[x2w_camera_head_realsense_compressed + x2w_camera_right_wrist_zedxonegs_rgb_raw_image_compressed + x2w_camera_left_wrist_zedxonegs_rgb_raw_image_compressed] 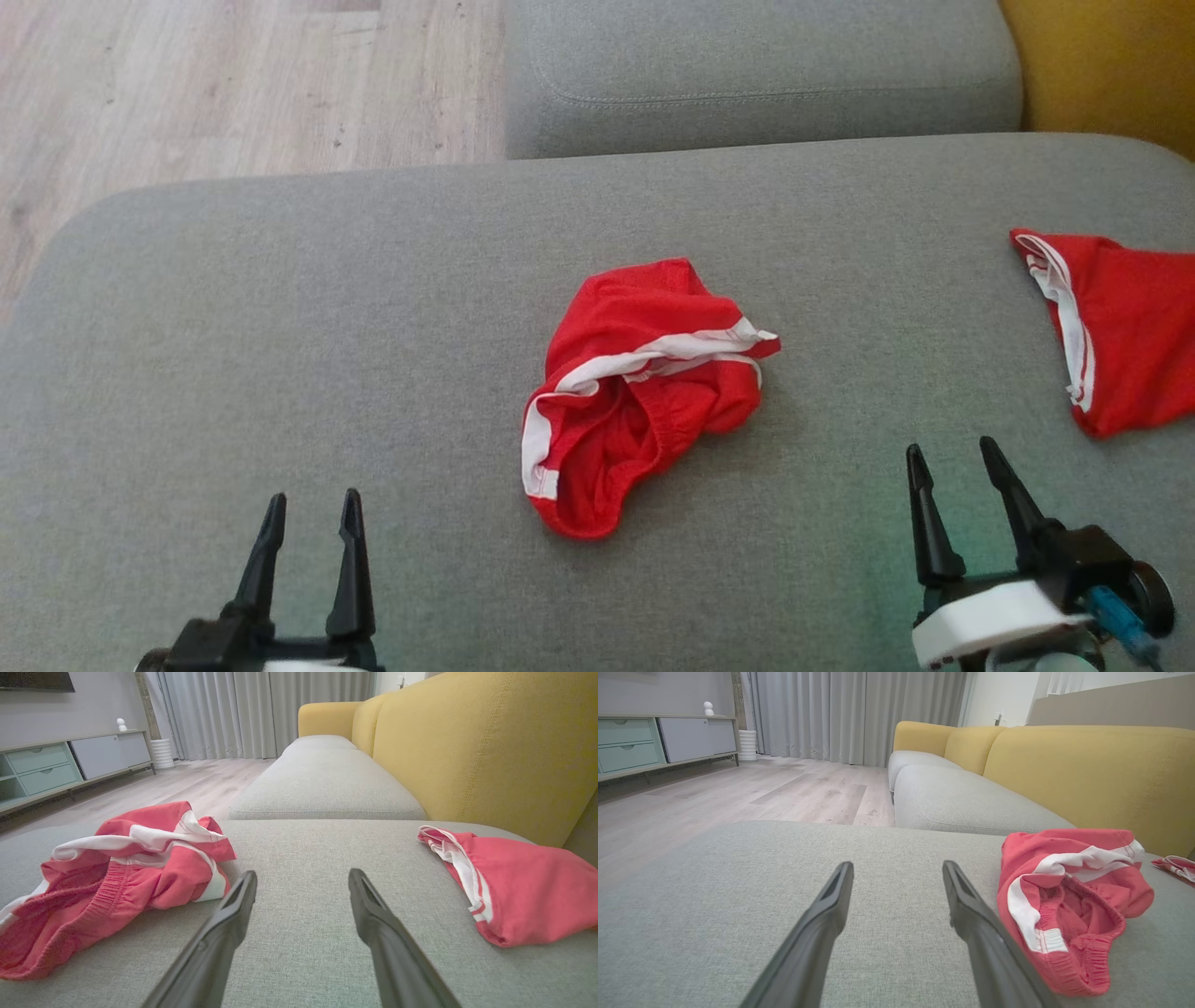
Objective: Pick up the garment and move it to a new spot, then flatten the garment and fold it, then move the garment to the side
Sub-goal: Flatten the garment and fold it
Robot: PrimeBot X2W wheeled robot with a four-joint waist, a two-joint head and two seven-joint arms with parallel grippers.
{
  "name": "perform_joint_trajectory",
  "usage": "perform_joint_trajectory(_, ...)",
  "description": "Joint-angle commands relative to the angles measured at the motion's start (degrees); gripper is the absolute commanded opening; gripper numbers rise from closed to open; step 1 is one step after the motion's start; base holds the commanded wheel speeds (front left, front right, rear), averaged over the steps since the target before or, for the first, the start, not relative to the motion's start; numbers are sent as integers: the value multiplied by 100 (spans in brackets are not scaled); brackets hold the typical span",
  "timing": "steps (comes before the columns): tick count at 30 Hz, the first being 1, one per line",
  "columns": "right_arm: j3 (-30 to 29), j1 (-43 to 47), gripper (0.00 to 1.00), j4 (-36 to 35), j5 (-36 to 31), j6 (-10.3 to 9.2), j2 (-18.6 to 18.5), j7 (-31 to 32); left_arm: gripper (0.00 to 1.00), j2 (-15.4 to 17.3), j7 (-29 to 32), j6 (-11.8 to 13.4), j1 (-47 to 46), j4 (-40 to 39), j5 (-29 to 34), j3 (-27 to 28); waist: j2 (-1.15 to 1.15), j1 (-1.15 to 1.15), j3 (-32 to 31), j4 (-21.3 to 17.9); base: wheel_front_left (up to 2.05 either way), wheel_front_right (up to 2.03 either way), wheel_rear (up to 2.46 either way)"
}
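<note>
The crumpled red shorts [644, 392] are located at the middle of the grey sofa seat [280, 327], apart from the left gripper [315, 499] and right gripper [950, 450], whose fingers are spread and empty.

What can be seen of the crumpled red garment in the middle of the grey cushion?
The red garment looks like shorts of thin soft fabric, with white stripes and a gathered elastic waistband gaping toward the robot. It lies crumpled in a loose heap, unfolded, near the middle of the grey cushion. Only the cushion touches it; the left gripper and the right gripper stand apart.
</note>
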Motion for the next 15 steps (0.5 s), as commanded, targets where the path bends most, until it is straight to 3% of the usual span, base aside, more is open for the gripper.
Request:
perform_joint_trajectory(1, 171, -75, 100, -161, 52, 39, -30, -64, 100, -12, -54, -10, -218, -151, 71, 210, 0, 0, -8, -16, 0, 0, 0)
perform_joint_trajectory(11, 181, -73, 100, -179, 38, 39, -30, -64, 100, -12, -55, -42, -238, -199, 149, 157, 0, 0, -9, -105, 0, 0, 0)
perform_joint_trajectory(15, 174, -84, 100, -198, 21, 39, -30, -64, 100, -13, -55, -101, -352, -292, 88, -207, 0, 0, 2, -151, 0, 0, 0)
